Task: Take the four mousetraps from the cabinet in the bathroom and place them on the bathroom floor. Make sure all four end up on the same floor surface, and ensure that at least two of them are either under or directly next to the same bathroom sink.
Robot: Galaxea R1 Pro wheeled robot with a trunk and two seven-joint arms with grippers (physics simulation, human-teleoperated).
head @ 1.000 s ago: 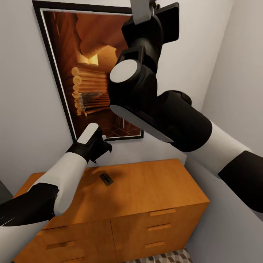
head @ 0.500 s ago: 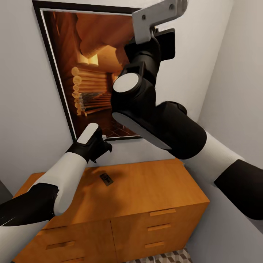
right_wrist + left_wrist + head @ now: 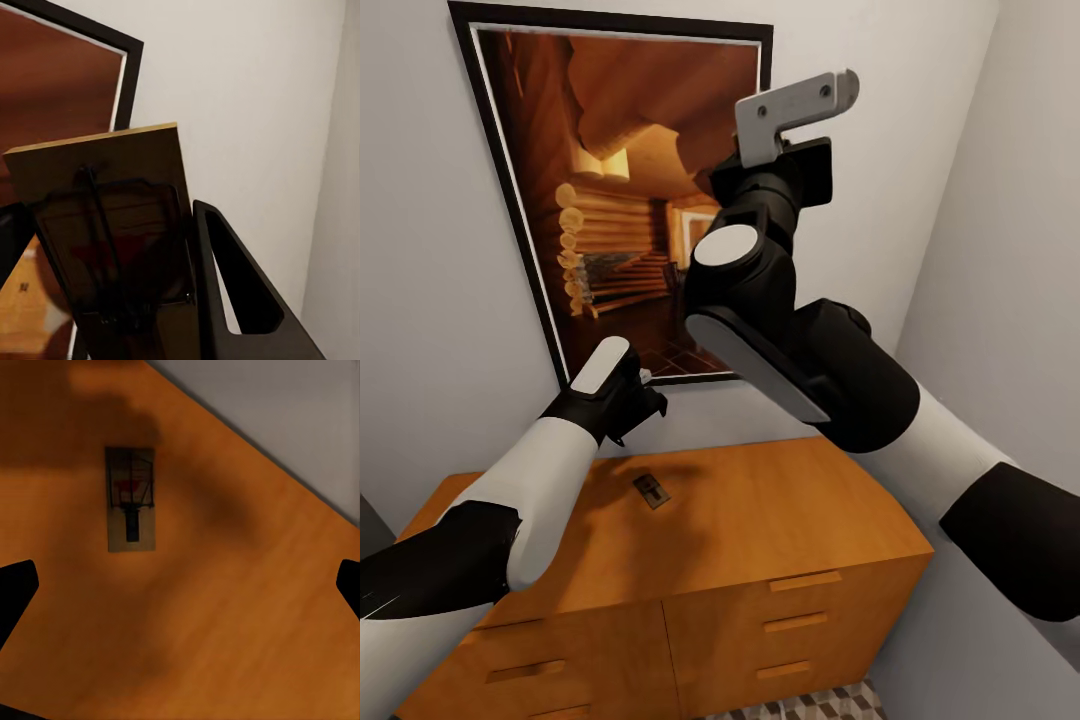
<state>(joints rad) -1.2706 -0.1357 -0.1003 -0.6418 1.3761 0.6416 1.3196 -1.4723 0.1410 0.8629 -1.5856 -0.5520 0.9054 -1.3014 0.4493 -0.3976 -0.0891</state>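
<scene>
One mousetrap (image 3: 651,491) lies flat on the top of the orange-brown cabinet (image 3: 780,520), near its back left. My left gripper (image 3: 632,398) hovers above it, open and holding nothing. In the left wrist view the same mousetrap (image 3: 131,499) lies ahead of the left gripper (image 3: 180,585), between the lines of its spread fingers. My right arm (image 3: 800,340) is raised high in front of the wall. In the right wrist view my right gripper (image 3: 112,225) is shut on a second mousetrap (image 3: 112,240), with one black finger (image 3: 232,300) against the board's edge.
A large black-framed picture (image 3: 620,200) hangs on the wall behind the cabinet. A grey side wall (image 3: 1010,250) stands close on the right. The cabinet's slot-handled drawers (image 3: 800,620) face me. A strip of patterned floor tile (image 3: 810,705) shows below them.
My right arm has swung lower and to the right, and the grey bracket at its wrist has come fully into view. The left arm and the mousetrap on the cabinet have not moved.
</scene>
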